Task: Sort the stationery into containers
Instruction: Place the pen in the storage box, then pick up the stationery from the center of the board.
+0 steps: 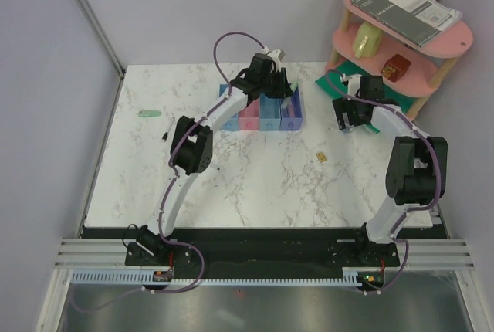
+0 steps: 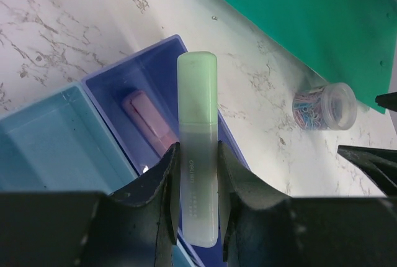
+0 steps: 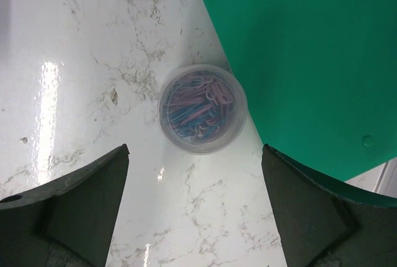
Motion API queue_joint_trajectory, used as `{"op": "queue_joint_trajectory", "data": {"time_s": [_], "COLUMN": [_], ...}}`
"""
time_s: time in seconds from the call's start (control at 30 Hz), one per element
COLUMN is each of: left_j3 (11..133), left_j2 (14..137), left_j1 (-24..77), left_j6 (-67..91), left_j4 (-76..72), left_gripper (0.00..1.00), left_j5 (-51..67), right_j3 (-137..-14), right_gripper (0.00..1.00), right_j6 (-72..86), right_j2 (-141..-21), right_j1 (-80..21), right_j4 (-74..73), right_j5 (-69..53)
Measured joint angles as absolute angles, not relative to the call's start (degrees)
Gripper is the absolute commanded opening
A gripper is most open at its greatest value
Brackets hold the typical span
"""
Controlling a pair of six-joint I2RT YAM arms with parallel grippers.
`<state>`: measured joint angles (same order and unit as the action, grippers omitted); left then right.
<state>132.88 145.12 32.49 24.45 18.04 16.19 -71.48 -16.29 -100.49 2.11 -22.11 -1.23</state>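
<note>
Stationery lies spread across the marble table [image 1: 255, 185]. At the far left a pale green marker [image 1: 147, 113] lies alone near the table's edge. Just right of it and a little nearer the arms is a small dark item [image 1: 164, 139], too small to make out. Toward the middle, the row of four trays [image 1: 258, 120] sits at the back of the table: light blue, pink, light blue and purple-blue from left to right. The left gripper [image 2: 198, 155] is over the right end of that row, its fingers clamped on a second pale green marker [image 2: 197, 93]. This marker points away from the wrist and crosses the right wall of the purple-blue tray [image 2: 118, 81]. Inside that tray lies a pink-purple marker [image 2: 149, 124]. Right of the trays and nearer the arms, a tiny gold clip [image 1: 322, 157] lies on the bare marble. Farther right, a clear round tub of coloured paper clips [image 3: 201, 116] stands upright just beside the edge of the flat green mat [image 3: 310, 49]. The right gripper [image 3: 195, 150] hangs above the tub with its fingers wide apart, gripping nothing. At the far right, the pink tiered shelf [image 1: 455, 38] carries a grey spiral notebook [image 1: 405, 8] on its top level.
</note>
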Motion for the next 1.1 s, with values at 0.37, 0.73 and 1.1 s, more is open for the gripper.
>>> {"op": "queue_joint_trajectory", "data": {"time_s": [0.37, 0.73, 1.1], "left_j3": [133.14, 132.6, 121.16], "left_j2": [147.72, 147.5, 139.76], "left_j1": [32.45, 32.1, 31.94], "left_j6": [25.08, 25.21, 20.84], "left_j4": [15.75, 14.15, 13.45], "left_gripper": [0.4, 0.53, 0.53], "left_j5": [15.97, 19.42, 23.07], "right_j3": [-75.13, -78.13, -78.87], "right_gripper": [0.9, 0.85, 0.53], "right_j6": [-16.1, -15.79, -15.62], "right_j2": [-108.86, -111.2, -111.31], "right_j1": [2.04, 1.61, 1.78], "right_j4": [-21.89, -22.13, -20.8], "right_j5": [-1.54, -1.69, -1.04]}}
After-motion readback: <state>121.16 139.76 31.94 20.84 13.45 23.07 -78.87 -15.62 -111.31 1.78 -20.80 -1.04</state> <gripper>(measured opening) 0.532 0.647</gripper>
